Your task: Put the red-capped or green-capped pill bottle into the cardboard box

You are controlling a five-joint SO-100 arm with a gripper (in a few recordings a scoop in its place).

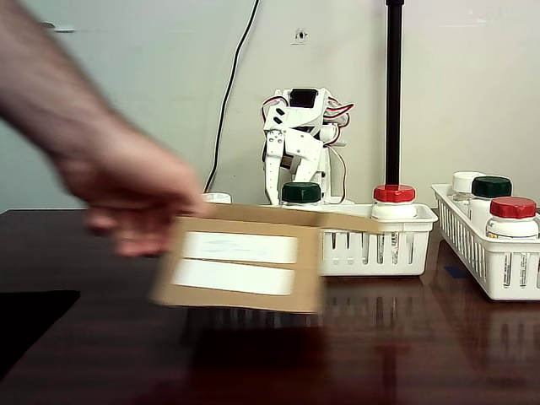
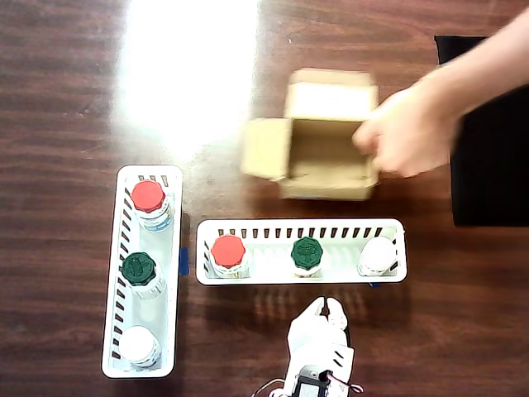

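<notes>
The cardboard box is held open-topped above the dark table, its flaps spread, and a person's hand grips its right side. In the fixed view the box is blurred, its two white labels facing the camera, with the hand on its left. Red-capped and green-capped pill bottles stand in the horizontal white basket. My gripper rests folded behind that basket, shut and holding nothing. The white arm sits at the back.
A second white basket holds red-capped, green-capped and white-capped bottles. A white-capped bottle shares the horizontal basket. A black mat lies beside the box. A black pole stands behind.
</notes>
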